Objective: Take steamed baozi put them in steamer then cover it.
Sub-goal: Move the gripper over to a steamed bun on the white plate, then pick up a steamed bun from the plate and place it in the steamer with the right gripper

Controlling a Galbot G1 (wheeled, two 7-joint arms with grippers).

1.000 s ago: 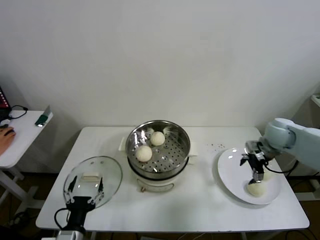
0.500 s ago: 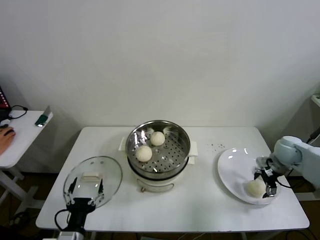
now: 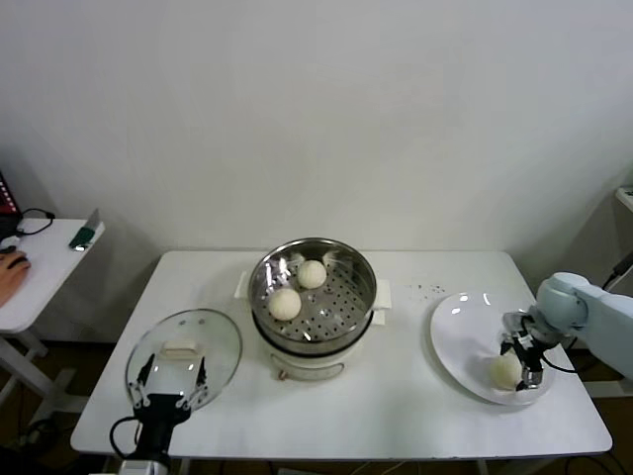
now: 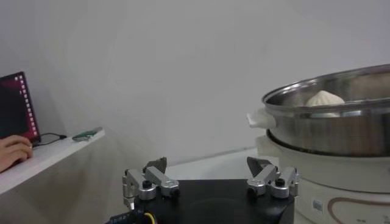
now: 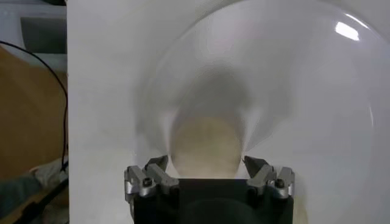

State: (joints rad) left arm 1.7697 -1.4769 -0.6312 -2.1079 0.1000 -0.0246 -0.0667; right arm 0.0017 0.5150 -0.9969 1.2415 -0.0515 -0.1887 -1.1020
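The steel steamer point(image 3: 313, 297) stands mid-table and holds two baozi point(image 3: 312, 273) point(image 3: 285, 303). A third baozi point(image 3: 506, 371) lies on the white plate point(image 3: 465, 336) at the right. My right gripper point(image 3: 521, 364) is down at the plate, open, with its fingers on either side of that baozi point(image 5: 207, 143). The glass cover point(image 3: 188, 336) lies flat on the table at the left. My left gripper point(image 3: 173, 374) is open and empty at the cover's near edge. In its wrist view the steamer point(image 4: 329, 125) shows with a baozi point(image 4: 325, 98) peeking over the rim. A fourth baozi on the plate is mostly hidden by my right gripper.
A side table point(image 3: 40, 267) with a person's hand point(image 3: 12, 269) stands at the far left. The plate sits close to the table's right front edge. A white wall runs behind the table.
My right gripper has dropped from above the plate and come in around the baozi from its right. The left arm has barely moved.
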